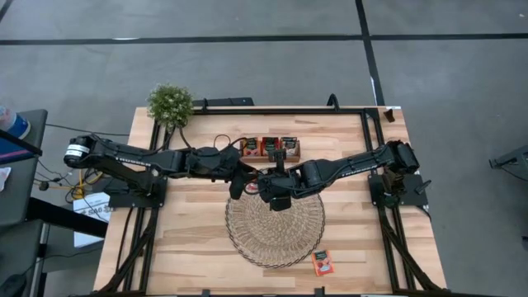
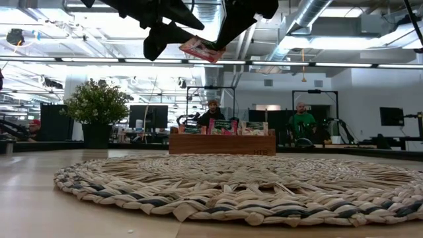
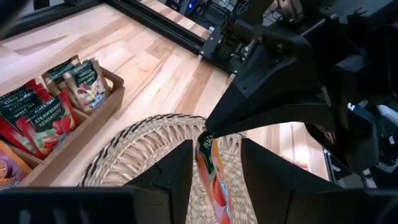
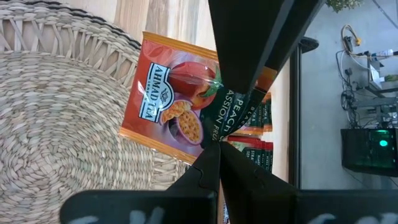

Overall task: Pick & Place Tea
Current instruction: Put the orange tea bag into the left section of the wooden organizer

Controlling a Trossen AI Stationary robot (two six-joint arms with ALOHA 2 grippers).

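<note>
- The right hand [image 4: 219,146] is closed on the dark green band of a red-orange tea sachet [image 4: 177,102] and holds it in the air, above the woven mat [image 1: 275,227].
- The left hand [image 3: 214,180] is open — its fingers [image 3: 177,174] stand on both sides of the same sachet.
- More sachets stand in the wooden tray [image 1: 270,148] beyond the mat; one sachet [image 1: 322,262] lies on the desk [image 1: 198,239] just beside the mat.

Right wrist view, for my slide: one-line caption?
Right end effector shut on the dark top band of a peach tea sachet, held above the woven mat.
</note>
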